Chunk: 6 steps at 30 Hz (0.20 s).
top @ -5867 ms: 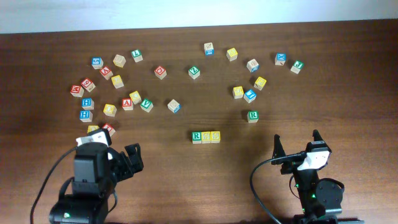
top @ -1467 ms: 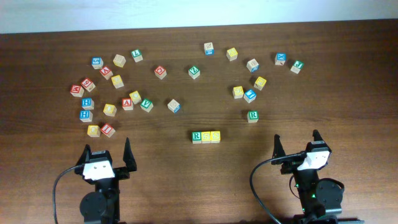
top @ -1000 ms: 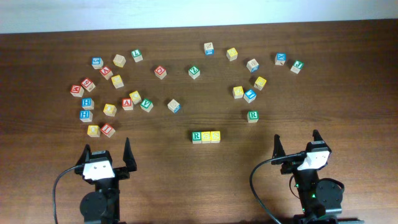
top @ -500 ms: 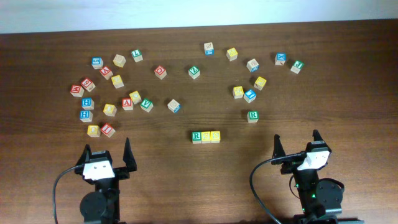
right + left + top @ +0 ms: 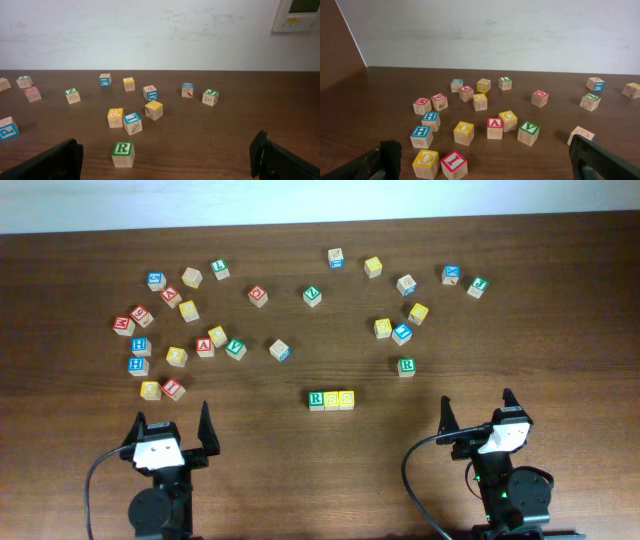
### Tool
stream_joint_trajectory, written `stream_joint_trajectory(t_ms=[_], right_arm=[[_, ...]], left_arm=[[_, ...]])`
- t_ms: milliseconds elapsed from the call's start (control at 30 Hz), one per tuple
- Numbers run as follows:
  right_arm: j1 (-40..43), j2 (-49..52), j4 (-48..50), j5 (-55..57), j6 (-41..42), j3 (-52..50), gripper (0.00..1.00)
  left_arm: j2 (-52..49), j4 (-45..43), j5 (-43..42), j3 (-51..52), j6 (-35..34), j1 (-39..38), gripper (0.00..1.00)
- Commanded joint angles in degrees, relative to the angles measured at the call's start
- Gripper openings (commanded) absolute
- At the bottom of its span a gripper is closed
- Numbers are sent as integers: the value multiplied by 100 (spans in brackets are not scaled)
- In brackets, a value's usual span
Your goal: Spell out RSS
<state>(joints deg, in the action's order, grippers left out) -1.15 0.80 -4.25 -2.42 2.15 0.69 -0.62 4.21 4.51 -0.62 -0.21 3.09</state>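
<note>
Sitting in one touching row on the brown wooden table (image 5: 290,470), the small wooden green-R cube (image 5: 316,399) and two yellow-faced wooden cubes (image 5: 346,399) seem to finish the word; nothing looks left; the left gripper (image 5: 172,422) and right gripper (image 5: 477,407) rest spread wide, holding nothing.

Left arm (image 5: 157,452) drawn back toward near edge of worktop (image 5: 300,460). About six seconds ago it sat turned askew, its bulk close against yellow cube (image 5: 150,390) and red I cube (image 5: 173,389). It now sits squared up, left fingers (image 5: 206,430) spread and pointing toward cube cluster. Yellow cube, then partly covered by arm, now fully in view, with bare worktop between it and fingers.
</note>
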Motion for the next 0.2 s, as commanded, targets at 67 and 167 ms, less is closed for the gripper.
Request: stream_joint_trajectory(t_ms=[67,167], right_arm=[[42,-59,-24,50,-24,-37,98],[42,-59,-24,50,-24,-37,98]], left_arm=[[33,39,-63,9,68,39,99],[33,39,-61,9,68,39,99]])
